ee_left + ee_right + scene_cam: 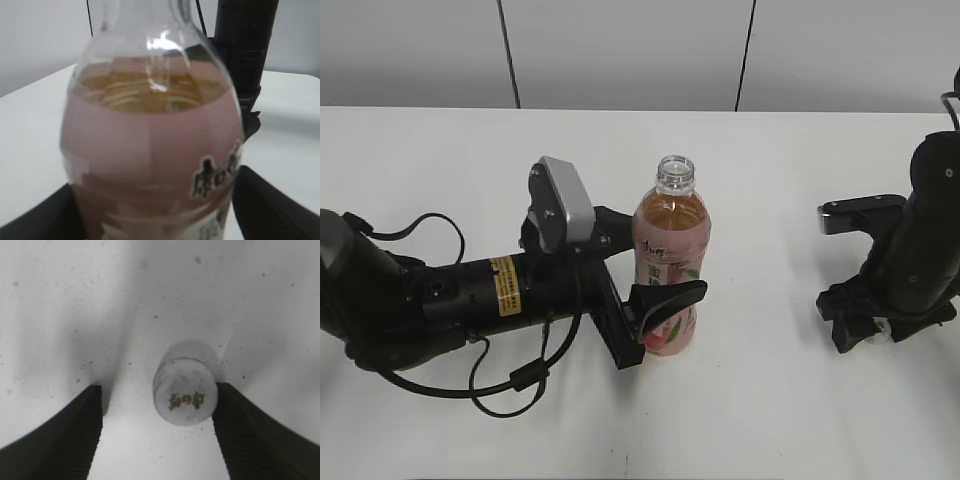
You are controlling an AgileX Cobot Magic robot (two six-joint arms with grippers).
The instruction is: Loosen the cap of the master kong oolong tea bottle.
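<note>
The master kong oolong tea bottle point(670, 235) stands upright mid-table, with amber tea and a pink peach label, and its neck is open with no cap on it. My left gripper point(665, 318) is open around the bottle's lower body. The bottle point(150, 140) fills the left wrist view between the gripper's point(155, 220) two dark fingers. The white cap point(185, 392) lies on the table, logo up, between the open fingers of my right gripper point(157, 390) and against the right-hand finger. In the exterior view, my right gripper point(865, 335) points down at the table at the right.
The white table point(770, 420) reaches a pale wall at the back. My left arm point(440, 300) and its looping cables lie low across the left half. My right arm point(920, 240) stands at the right edge.
</note>
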